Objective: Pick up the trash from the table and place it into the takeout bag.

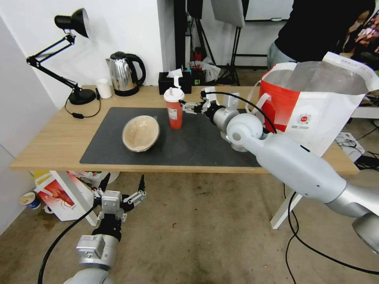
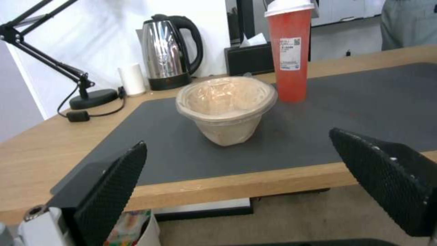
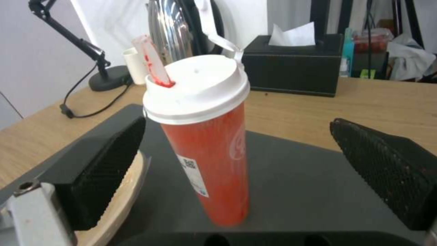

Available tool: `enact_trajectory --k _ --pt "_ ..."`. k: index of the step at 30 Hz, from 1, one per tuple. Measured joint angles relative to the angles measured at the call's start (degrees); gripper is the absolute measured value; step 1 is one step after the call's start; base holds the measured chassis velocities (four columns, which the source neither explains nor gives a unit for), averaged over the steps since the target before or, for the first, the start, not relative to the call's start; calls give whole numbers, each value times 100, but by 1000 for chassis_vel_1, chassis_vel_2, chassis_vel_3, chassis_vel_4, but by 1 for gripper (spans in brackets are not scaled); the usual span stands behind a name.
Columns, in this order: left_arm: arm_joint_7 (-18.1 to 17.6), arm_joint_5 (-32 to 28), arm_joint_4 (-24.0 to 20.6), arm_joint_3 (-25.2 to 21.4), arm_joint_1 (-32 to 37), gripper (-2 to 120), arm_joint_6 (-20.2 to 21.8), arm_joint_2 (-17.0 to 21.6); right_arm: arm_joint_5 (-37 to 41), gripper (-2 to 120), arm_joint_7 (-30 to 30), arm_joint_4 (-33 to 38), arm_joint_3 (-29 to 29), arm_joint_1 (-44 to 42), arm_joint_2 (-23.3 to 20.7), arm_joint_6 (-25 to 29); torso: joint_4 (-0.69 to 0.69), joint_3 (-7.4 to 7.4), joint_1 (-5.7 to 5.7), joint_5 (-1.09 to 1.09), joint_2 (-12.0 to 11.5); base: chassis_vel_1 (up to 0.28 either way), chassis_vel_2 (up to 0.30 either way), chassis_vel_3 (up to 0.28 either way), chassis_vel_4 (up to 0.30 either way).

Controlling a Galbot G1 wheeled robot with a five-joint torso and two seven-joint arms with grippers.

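Right pincer (image 1: 184,105) spread beside red drink cup (image 1: 174,109), left pincer (image 1: 123,183) idle

A makeshift studio or lab space is suggested. Light stands and tripods (image 1: 237,43) are seen at twelve o'clock behind a light-wood desk (image 1: 51,146), cables (image 1: 316,248) are trailed over a stained concrete floor (image 1: 197,236), and a desk lamp (image 1: 67,51) is placed at ten o'clock.

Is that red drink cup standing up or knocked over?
Upright. The red drink cup stands on the dark mat with its white lid on top, between the open right end effector's fingers.
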Motion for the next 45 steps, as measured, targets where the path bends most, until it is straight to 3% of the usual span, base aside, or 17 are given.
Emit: enact_trajectory --k 25,45 --pt "0 0 0 0 0 100 0 0 -152 100 -121 -86 -219 68 120 -96 0 0 0 0 1 0 0 0 0" --pt "0 0 0 0 0 100 0 0 -293 100 -354 -684 -353 208 467 -89 -1 0 0 0 0 0 0 0 0"
